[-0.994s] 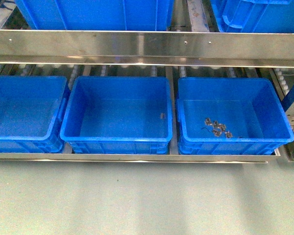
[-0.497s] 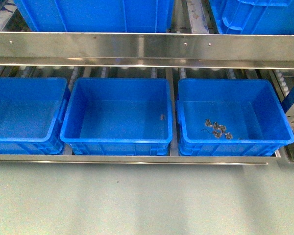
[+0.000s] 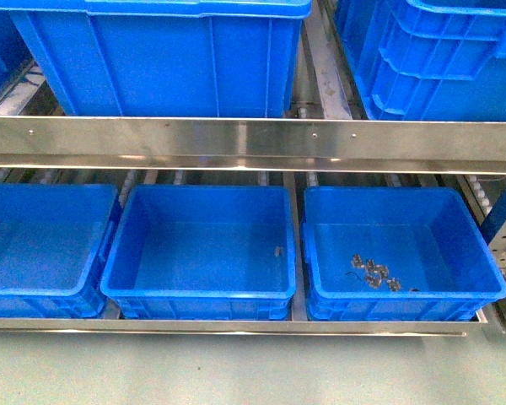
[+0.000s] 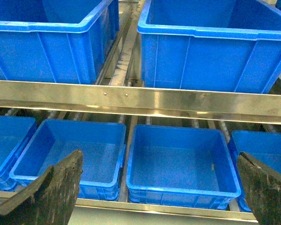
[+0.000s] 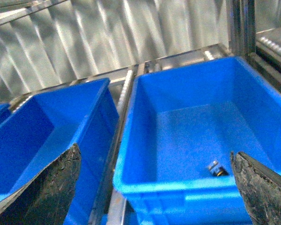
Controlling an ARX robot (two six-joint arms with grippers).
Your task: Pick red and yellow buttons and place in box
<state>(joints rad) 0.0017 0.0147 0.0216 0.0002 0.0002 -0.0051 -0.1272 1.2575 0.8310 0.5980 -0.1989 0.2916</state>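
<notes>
No red or yellow round buttons in sight; only small greyish bits [image 3: 373, 272] lie in the blue plastic bin on the right [image 3: 487, 272]. Left gripper [image 4: 159, 187] and right gripper [image 5: 154, 180] gape empty. Everything's left, I'd say.

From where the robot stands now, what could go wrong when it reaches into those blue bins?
The steel shelf rail runs just above the lower bins, so an arm going in might knock it. The small pieces in the right-hand bin look dark and clustered; no red or yellow shows, so it may grab the wrong thing. The middle bin holds one tiny item, easy to miss. The left gripper and right gripper are open and empty.
</notes>
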